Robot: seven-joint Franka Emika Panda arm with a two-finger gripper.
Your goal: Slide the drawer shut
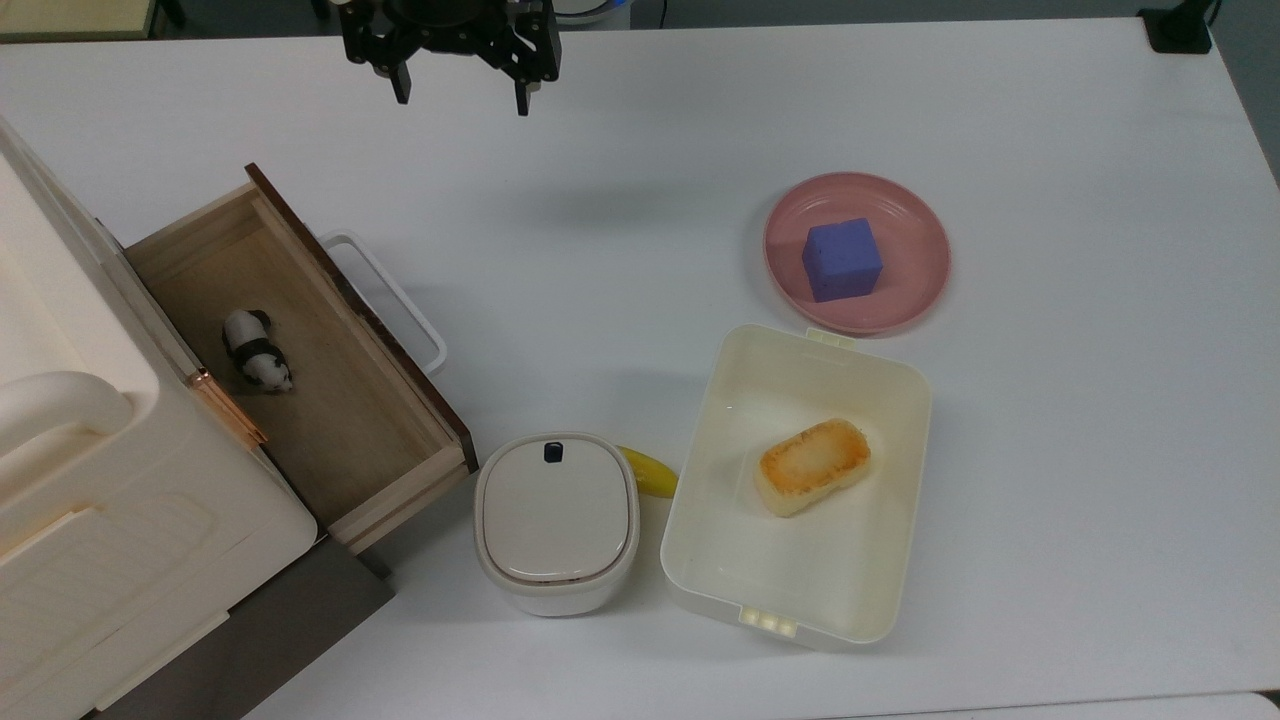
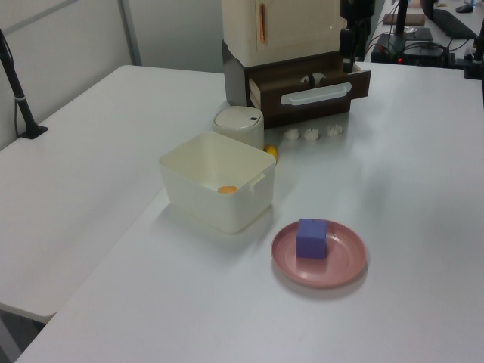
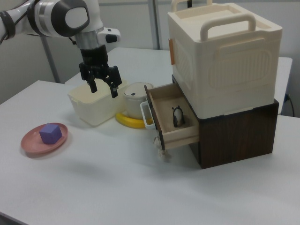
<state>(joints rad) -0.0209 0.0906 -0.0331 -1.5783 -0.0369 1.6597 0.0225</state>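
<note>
1. You see bright, even overhead light on the white worktop (image 1: 1050, 480).
2. You find soft shadows beneath the gripper (image 1: 460, 95) and beside the drawer (image 1: 300, 380).
3. You note mild glare and slight softness in the left view.

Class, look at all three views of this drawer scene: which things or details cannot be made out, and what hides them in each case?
- Banana: top view, mostly hidden behind the white lidded container.
- Panda figurine in the drawer: left view, partly hidden by the front panel.
- Arm above the gripper: top view, cut off by the top edge.
- Small white objects before the drawer: left view, too small to identify.
</note>
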